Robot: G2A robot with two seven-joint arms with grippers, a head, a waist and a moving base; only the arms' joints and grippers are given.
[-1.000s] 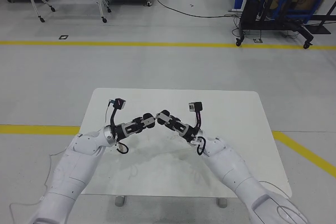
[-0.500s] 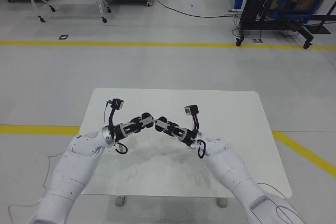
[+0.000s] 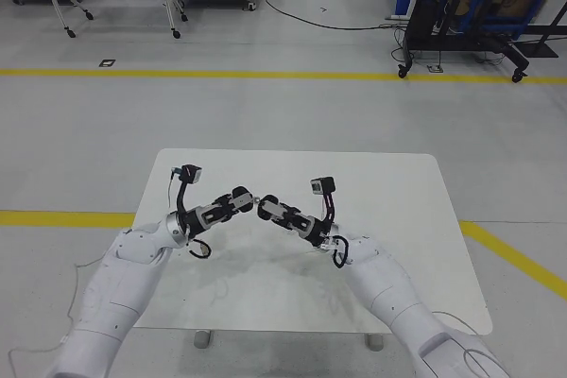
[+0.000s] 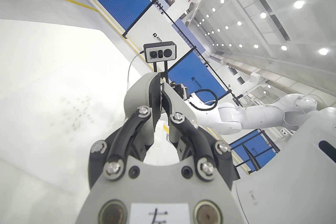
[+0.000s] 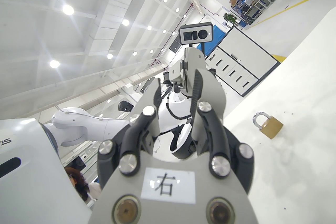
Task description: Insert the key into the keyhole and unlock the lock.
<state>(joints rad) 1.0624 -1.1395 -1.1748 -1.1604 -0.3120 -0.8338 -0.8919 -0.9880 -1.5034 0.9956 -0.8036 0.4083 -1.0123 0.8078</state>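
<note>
The white table [image 3: 397, 189] takes up the middle of the top view. The two arms come in from the lower left and lower right of it, and their tips almost touch at the centre. The left gripper [image 3: 243, 198] points right and slightly up in the frame. The right gripper [image 3: 264, 205] faces it just beside, pointing up and left.

In the left wrist view the left gripper's pads are pressed together. Whether a key is pinched between them is too small to tell. In the right wrist view the right gripper's fingers stand apart with nothing between them, and the left gripper's tip shows just beyond the gap.

The brass padlock [image 5: 270, 127] lies flat on the table at the lower right of the right wrist view, off to the side of the right fingers and apart from both grippers. Its long axis runs diagonally, with the shackle [image 5: 254, 119] toward the upper left and the body toward the lower right.

The right gripper looks free to take whatever the left gripper holds, probably closing on it at the left gripper's tip. I cannot see the keyhole.
</note>
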